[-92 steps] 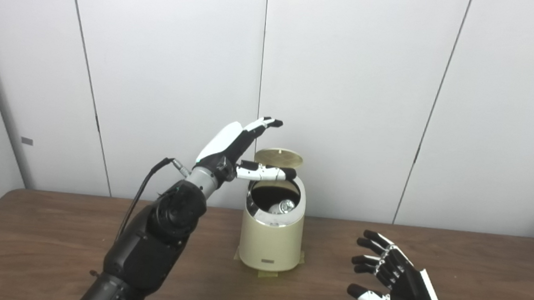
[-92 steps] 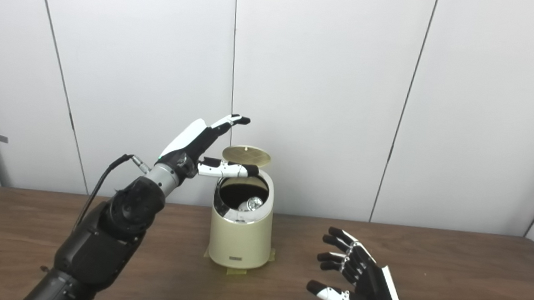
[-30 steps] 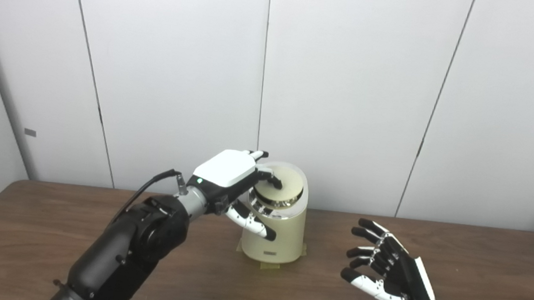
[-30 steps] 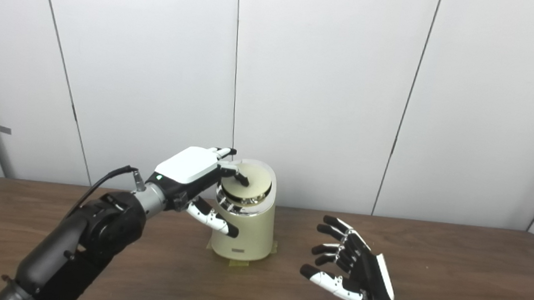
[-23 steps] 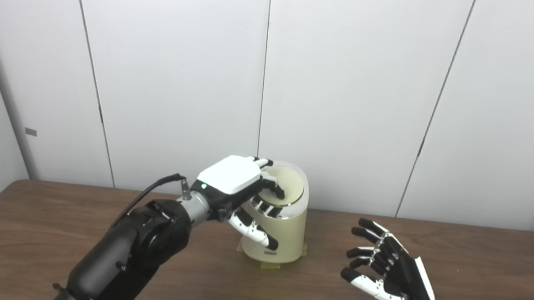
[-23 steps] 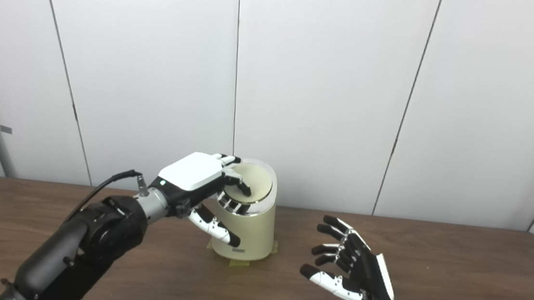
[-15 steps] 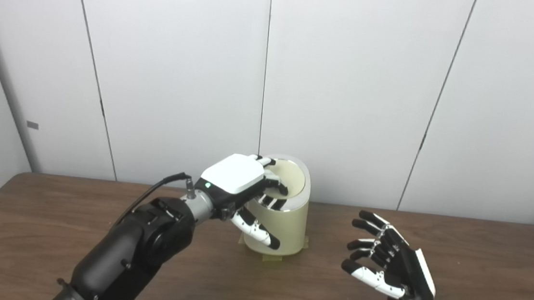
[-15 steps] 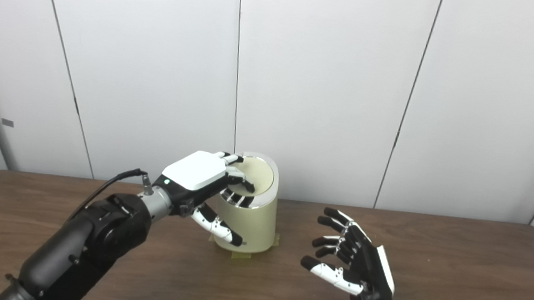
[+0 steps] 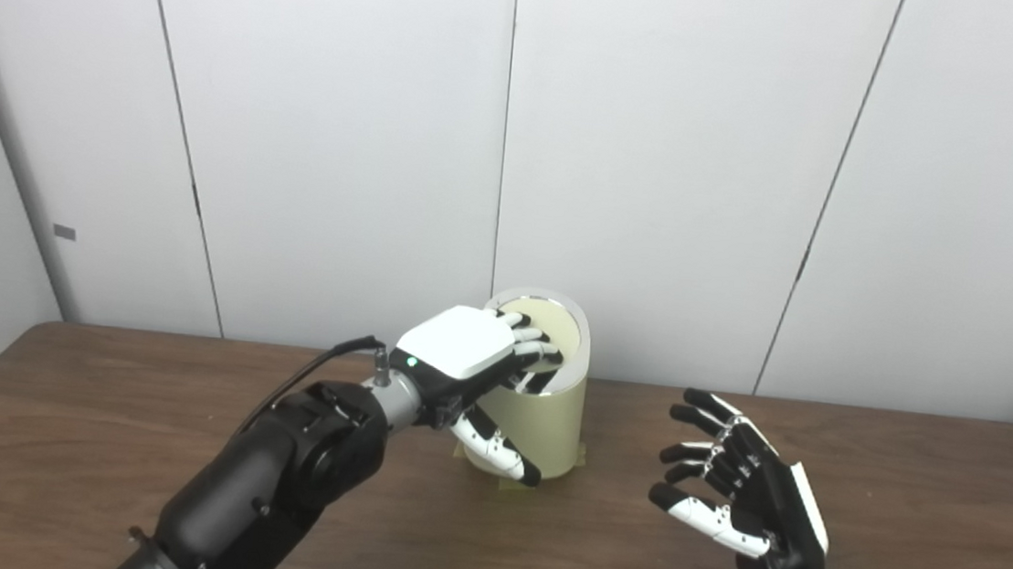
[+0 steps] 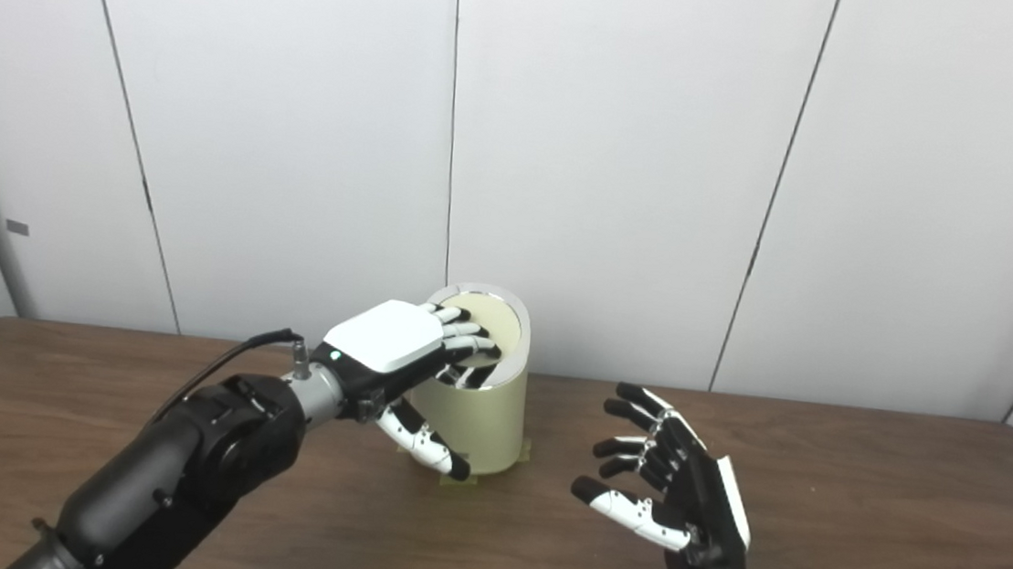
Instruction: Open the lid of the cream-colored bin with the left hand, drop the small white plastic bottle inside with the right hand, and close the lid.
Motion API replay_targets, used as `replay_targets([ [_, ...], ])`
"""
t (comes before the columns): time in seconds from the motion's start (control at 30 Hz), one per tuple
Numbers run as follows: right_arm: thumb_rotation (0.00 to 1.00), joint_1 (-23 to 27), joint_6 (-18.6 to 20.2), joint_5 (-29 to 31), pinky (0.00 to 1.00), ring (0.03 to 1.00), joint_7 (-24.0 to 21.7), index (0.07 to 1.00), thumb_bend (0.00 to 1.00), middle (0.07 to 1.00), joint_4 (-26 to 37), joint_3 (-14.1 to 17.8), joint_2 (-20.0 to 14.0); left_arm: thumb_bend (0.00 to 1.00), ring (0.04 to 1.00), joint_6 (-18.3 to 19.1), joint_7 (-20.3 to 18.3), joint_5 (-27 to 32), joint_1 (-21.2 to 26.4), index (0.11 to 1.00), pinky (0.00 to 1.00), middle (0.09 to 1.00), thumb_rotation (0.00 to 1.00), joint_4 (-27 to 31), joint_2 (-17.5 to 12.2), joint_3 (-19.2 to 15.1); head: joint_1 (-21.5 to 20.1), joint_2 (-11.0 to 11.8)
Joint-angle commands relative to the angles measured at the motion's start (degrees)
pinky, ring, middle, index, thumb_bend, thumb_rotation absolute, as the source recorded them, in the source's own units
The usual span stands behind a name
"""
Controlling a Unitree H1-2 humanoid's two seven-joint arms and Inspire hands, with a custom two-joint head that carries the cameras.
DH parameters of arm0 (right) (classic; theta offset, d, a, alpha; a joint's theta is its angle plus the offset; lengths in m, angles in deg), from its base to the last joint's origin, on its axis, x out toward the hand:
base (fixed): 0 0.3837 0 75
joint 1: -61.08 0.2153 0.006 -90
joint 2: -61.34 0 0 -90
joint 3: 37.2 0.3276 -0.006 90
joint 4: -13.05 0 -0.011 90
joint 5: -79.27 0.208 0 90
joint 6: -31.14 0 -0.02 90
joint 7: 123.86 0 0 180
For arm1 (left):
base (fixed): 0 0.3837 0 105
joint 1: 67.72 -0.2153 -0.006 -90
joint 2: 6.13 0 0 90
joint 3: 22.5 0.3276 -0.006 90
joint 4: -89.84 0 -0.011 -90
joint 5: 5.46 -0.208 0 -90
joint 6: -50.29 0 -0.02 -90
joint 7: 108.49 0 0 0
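The cream-colored bin [image 9: 549, 430] stands at the back middle of the brown table [image 9: 89, 450]. Its round lid [image 9: 558, 326] lies down flat inside the chrome rim. My left hand [image 9: 473, 355] rests palm down on the lid's near side, fingers spread across it and thumb hanging in front of the bin wall; it holds nothing. My right hand [image 9: 740, 502] hovers over the table to the right of the bin, open, fingers apart, empty. The small white bottle is not visible in either view.
White wall panels [image 9: 665, 152] rise right behind the bin. A black cable [image 9: 306, 372] loops off my left wrist. Tape patches [image 9: 512, 482] peek out under the bin's base.
The lid went from propped open, with something shiny inside the bin, to pressed down flat under my left hand. My right hand stayed put. The camera tilted down slightly.
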State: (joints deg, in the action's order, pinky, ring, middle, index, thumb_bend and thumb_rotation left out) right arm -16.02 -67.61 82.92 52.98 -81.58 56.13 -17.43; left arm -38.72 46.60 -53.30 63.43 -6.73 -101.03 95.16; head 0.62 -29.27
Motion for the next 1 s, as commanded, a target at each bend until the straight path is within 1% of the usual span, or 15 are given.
replay_targets([
  [0.0,0.24,1.57,-1.03,0.31,0.45,0.553,0.13,0.760,0.77,0.740,1.62,0.11,-0.14,0.99,1.000,1.04,-4.08,1.13,0.51,0.915,1.00,0.914,0.49,-3.12,-0.23,0.66,0.01,-0.02],
  [0.23,0.19,1.38,-0.50,1.16,0.44,0.554,-0.04,0.756,0.74,0.746,2.09,0.18,-0.05,0.99,1.000,1.32,-4.31,3.54,0.30,0.894,1.00,0.895,0.51,-2.70,-1.01,0.06,0.18,0.09],
  [0.37,0.18,1.43,-0.89,0.65,0.44,0.550,0.33,0.754,0.73,0.741,1.88,0.12,-0.02,0.97,1.000,1.77,-4.34,4.40,0.19,0.885,1.00,0.899,0.51,-0.19,-1.64,-0.84,0.36,0.16],
  [0.47,0.19,1.37,-0.56,0.81,0.44,0.549,0.28,0.754,0.73,0.742,2.01,0.13,0.03,0.94,1.000,1.88,-3.12,4.40,-0.09,0.890,1.00,0.899,0.51,2.58,-2.01,-2.19,0.44,0.22],
  [0.53,0.16,1.44,-0.84,1.10,0.44,0.551,0.10,0.753,0.71,0.743,1.68,0.19,-0.03,0.92,1.000,1.91,-1.64,4.28,-0.41,0.879,1.00,0.890,0.52,4.52,-2.04,-3.59,0.52,0.20],
  [0.6,0.17,1.50,-0.95,0.82,0.44,0.553,0.25,0.753,0.72,0.742,1.42,0.20,-0.09,0.89,0.996,1.67,0.91,4.56,-1.13,0.846,1.00,0.863,0.51,6.58,-1.75,-5.83,0.55,0.21],
  [0.67,0.17,1.54,-0.92,0.71,0.44,0.552,0.29,0.752,0.73,0.741,1.30,0.20,-0.14,0.87,0.989,1.45,3.23,4.64,-1.97,0.832,1.00,0.855,0.49,8.35,-1.42,-7.86,0.63,0.21],
  [0.77,0.16,1.57,-1.07,0.55,0.44,0.551,0.27,0.751,0.72,0.740,1.09,0.20,-0.29,0.81,0.986,1.20,6.07,4.95,-3.38,0.832,1.00,0.852,0.45,10.50,-0.61,-10.76,0.77,0.18],
  [0.8,0.15,1.59,-1.16,0.32,0.44,0.550,0.35,0.751,0.71,0.740,0.96,0.19,-0.35,0.81,0.987,1.02,7.73,5.04,-4.23,0.833,1.00,0.853,0.45,11.25,-0.18,-12.02,0.85,0.16],
  [0.87,0.18,1.60,-1.02,0.19,0.44,0.548,0.46,0.751,0.73,0.738,0.89,0.22,-0.37,0.77,0.977,0.77,10.25,4.98,-5.56,0.840,1.00,0.862,0.44,12.28,0.45,-13.77,0.92,0.16],
  [0.93,0.18,1.56,-0.74,0.34,0.44,0.544,0.47,0.749,0.74,0.736,0.98,0.29,-0.36,0.75,0.962,0.32,13.26,4.94,-7.03,0.841,0.98,0.866,0.43,12.83,1.11,-15.32,0.96,0.13],
  [0.97,0.18,1.55,-0.66,0.61,0.44,0.543,0.39,0.748,0.74,0.736,1.02,0.34,-0.32,0.74,0.943,0.08,14.94,5.29,-7.98,0.839,0.94,0.867,0.41,13.06,1.56,-16.26,0.96,0.13],
])
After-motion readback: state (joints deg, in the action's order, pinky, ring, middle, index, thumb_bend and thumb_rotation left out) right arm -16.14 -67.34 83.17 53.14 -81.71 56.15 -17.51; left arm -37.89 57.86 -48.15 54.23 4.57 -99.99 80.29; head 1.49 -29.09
